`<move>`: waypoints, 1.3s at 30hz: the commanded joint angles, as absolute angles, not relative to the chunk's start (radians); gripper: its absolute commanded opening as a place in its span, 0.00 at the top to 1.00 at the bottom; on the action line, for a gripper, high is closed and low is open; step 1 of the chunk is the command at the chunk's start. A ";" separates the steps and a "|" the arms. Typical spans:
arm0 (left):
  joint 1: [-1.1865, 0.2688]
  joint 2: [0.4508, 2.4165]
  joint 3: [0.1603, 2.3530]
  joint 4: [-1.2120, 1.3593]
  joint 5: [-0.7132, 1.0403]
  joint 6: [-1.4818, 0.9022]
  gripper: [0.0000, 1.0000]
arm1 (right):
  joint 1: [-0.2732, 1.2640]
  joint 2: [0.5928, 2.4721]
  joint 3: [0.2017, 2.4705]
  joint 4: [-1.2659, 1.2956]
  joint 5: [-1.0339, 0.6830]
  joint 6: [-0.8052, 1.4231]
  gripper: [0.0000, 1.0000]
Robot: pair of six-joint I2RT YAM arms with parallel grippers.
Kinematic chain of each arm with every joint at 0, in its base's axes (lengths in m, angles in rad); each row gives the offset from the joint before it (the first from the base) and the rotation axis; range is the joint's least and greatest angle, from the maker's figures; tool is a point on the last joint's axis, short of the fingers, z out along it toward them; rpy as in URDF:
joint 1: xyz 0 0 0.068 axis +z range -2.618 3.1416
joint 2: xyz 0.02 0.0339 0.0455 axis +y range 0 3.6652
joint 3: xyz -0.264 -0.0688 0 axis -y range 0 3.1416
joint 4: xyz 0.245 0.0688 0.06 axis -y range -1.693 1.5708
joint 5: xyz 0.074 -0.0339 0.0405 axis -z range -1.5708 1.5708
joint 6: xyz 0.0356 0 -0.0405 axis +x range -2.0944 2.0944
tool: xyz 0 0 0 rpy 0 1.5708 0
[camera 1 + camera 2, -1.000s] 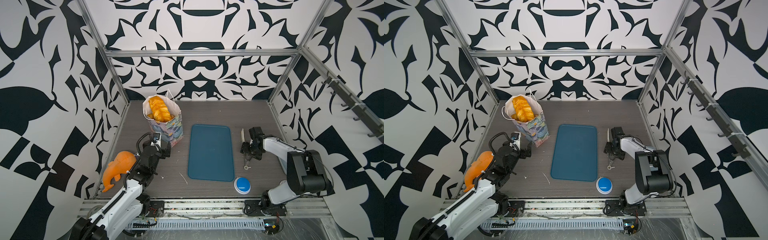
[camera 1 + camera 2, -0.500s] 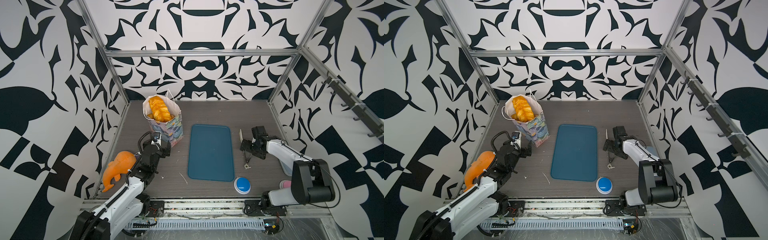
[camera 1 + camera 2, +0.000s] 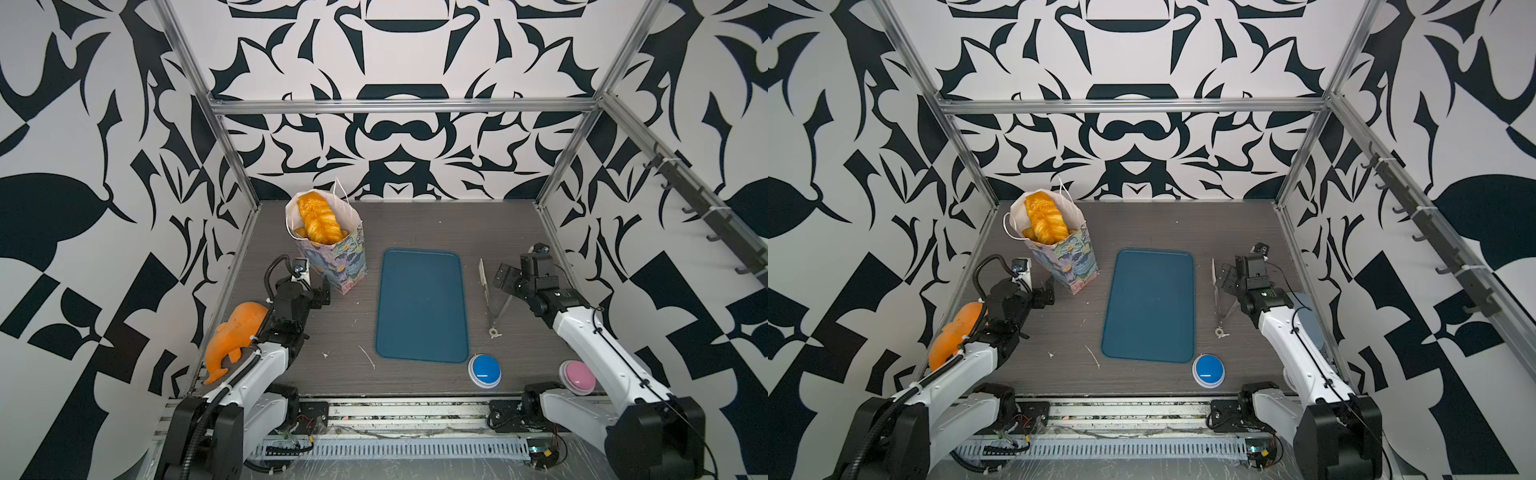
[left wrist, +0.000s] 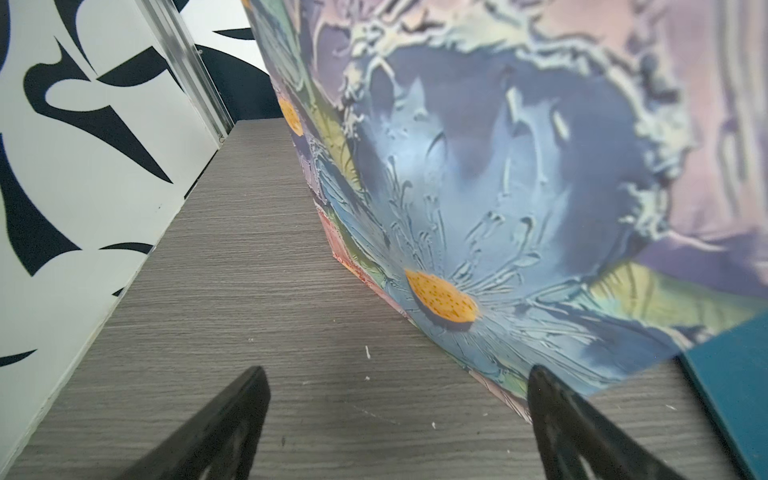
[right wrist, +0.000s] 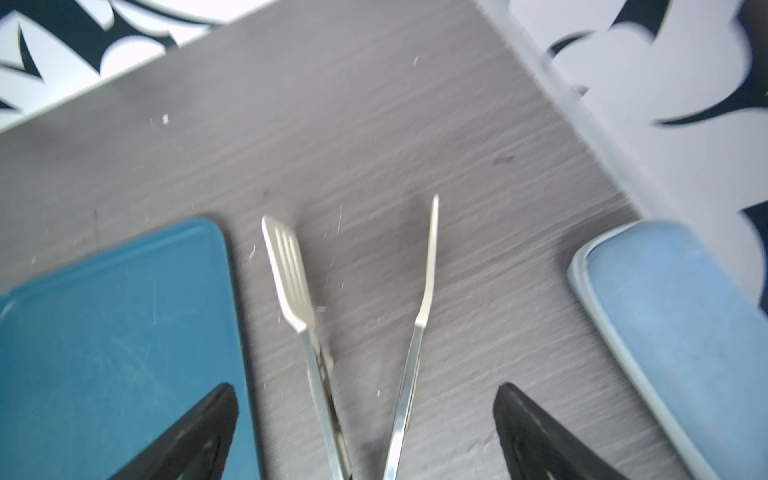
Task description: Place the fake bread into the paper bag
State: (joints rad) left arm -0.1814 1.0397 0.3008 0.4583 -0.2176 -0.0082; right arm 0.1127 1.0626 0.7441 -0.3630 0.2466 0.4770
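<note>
The left gripper (image 4: pixel 397 372) stands wide and empty, the paper bag (image 4: pixel 498 166) just ahead of it, the fake bread (image 3: pixel 318 220) inside. The right gripper (image 5: pixel 365 388) gapes wide, metal tongs (image 5: pixel 291 270) lying on the table below its jaws.

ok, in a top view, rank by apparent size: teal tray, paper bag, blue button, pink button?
1. teal tray
2. paper bag, which stands tall and nearer the camera, so it may look bigger than it is
3. blue button and pink button: look alike, not ranked
</note>
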 commanded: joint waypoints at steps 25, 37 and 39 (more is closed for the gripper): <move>0.040 1.575 0.276 1.127 0.148 -0.034 0.01 | 0.281 1.039 0.529 0.224 0.513 0.066 0.00; 0.039 1.561 0.310 1.038 0.102 -0.052 0.01 | 0.224 1.255 0.439 0.499 0.518 0.007 0.00; 0.039 1.563 0.309 1.041 0.103 -0.052 0.01 | 0.206 1.302 0.473 0.483 0.477 0.006 0.00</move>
State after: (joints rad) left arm 0.0391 1.5654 0.2951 1.0061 0.1043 -0.0376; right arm 0.2279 1.2728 0.4351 0.3923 0.5072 0.0185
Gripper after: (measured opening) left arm 0.992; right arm 0.995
